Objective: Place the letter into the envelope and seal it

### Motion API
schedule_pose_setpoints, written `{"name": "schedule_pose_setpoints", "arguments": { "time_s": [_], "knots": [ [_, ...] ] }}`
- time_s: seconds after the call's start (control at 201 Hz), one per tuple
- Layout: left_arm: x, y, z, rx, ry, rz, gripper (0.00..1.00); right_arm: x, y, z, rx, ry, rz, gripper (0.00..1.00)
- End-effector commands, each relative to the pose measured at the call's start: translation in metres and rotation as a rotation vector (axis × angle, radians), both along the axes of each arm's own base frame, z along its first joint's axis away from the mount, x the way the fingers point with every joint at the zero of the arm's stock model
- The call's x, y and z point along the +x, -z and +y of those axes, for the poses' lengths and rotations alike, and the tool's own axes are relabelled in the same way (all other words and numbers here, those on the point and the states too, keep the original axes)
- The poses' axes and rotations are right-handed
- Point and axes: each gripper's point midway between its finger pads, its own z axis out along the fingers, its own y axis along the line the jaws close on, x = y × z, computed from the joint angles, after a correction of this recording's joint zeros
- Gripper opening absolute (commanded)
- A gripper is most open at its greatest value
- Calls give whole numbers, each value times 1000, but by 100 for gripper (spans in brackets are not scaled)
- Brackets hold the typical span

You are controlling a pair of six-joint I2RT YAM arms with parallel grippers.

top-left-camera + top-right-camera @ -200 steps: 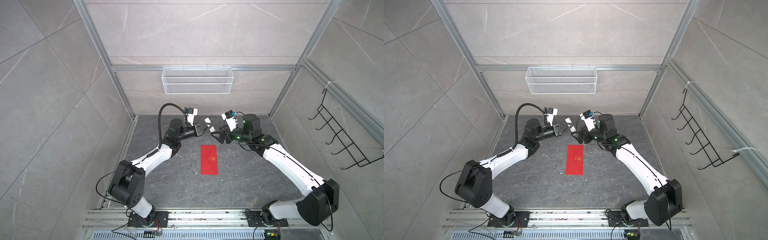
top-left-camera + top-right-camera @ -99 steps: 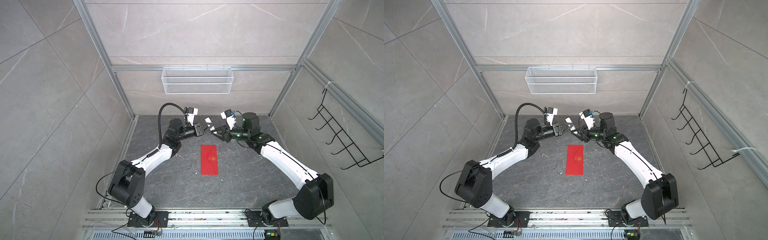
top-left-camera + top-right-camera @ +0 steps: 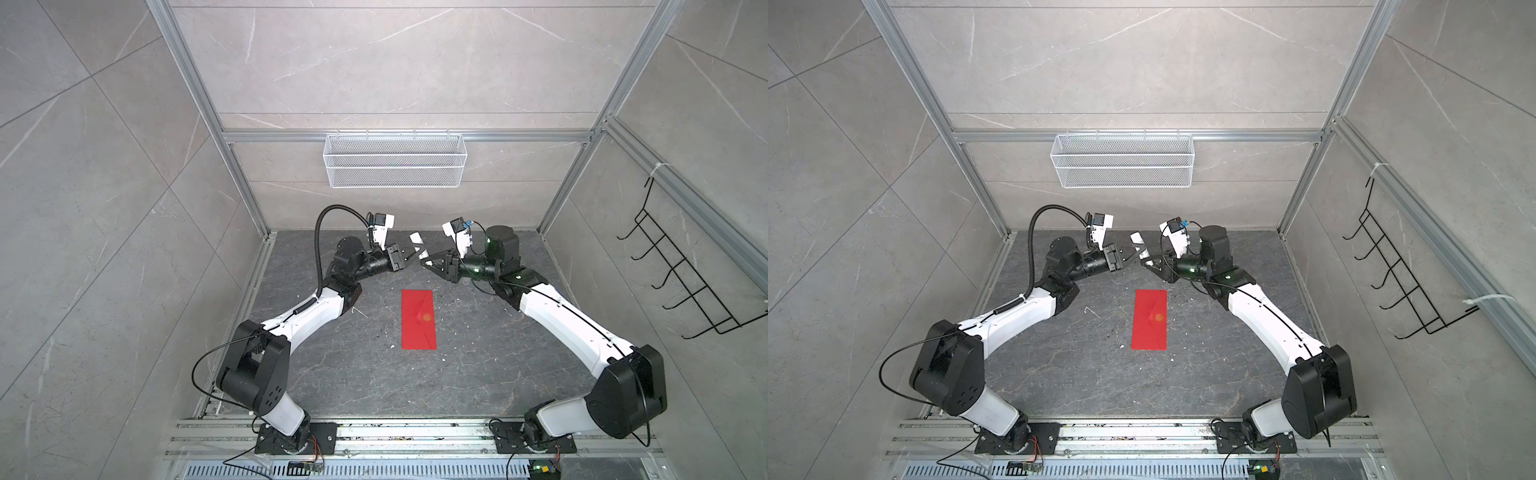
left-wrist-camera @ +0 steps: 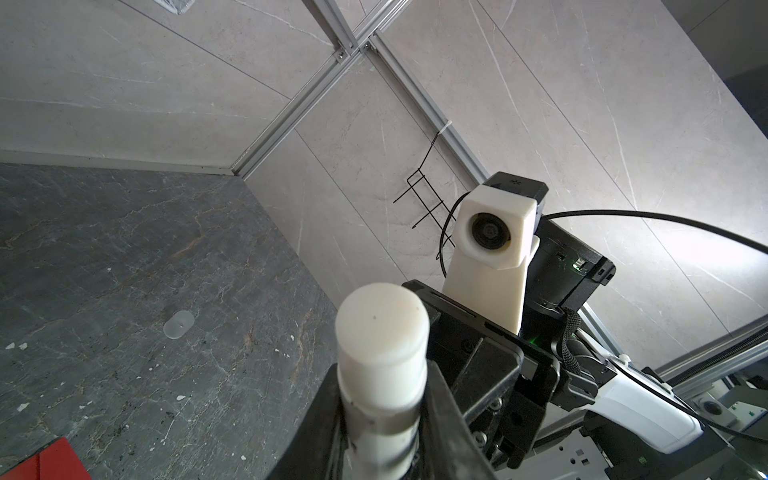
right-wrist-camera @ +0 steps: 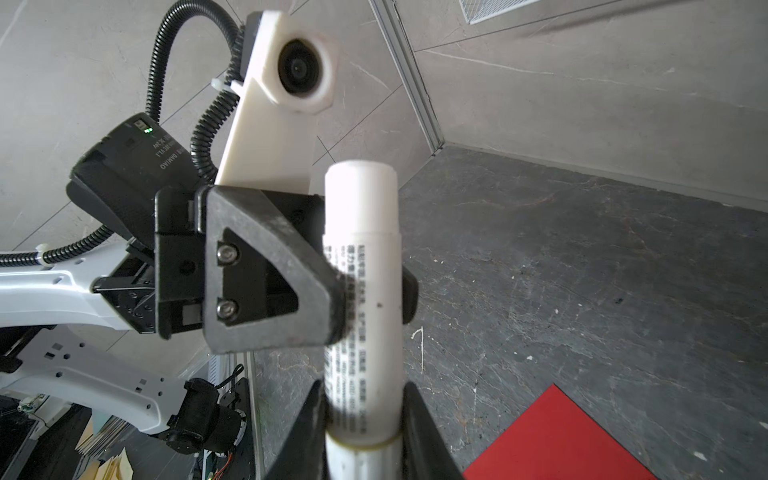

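**Item 1.** Motor housing point(image 5: 124, 166), black, on the left arm, seen in the right wrist view. It bears the white brand word "DAMIAO", which appears upside down. Two smaller white lines sit beside it, too fine to read.

**Item 2.** Glue-stick tube point(image 5: 361, 299), white. Columns of small dark print run along the barrel. They may be Chinese characters, but they are blurred and not legible.

**Item 3.** Envelope point(image 3: 417, 336), red, flat on the tabletop. A gold emblem point(image 3: 426, 317), round, sits just toward 3 o'clock of its centre in both top views. The design is too small to read.

**Item 4.** Camera housing point(image 4: 515, 185), black, on the right arm, seen in the left wrist view. It carries a tiny white mark that cannot be read.
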Motion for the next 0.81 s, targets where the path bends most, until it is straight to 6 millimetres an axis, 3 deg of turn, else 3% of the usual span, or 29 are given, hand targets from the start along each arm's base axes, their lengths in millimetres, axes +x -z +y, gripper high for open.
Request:
{"name": "schedule_pose_setpoints", "arguments": {
  "time_s": [0.0,0.144,0.398,0.518,0.607,0.672,0.802],
  "knots": [
    [-5,-31,2,-73,1,-120,35,0,0,3,41,-16,30,3],
    [-4,-31,2,-81,0,-121,42,-2,0,4,48,-27,35,3],
    [-1,-30,0,-90,0,-111,40,-3,-1,5,54,-43,40,2],
    [0,-30,0,-94,1,-107,29,-3,0,7,57,-50,51,2],
    [0,-29,0,-93,0,-103,12,-4,0,6,58,-48,52,3],
    [1,-27,0,-93,-5,-98,0,-3,0,6,57,-44,54,9],
    [2,-29,1,-101,-13,-96,0,-5,1,5,57,-40,58,34]
  ]
}}
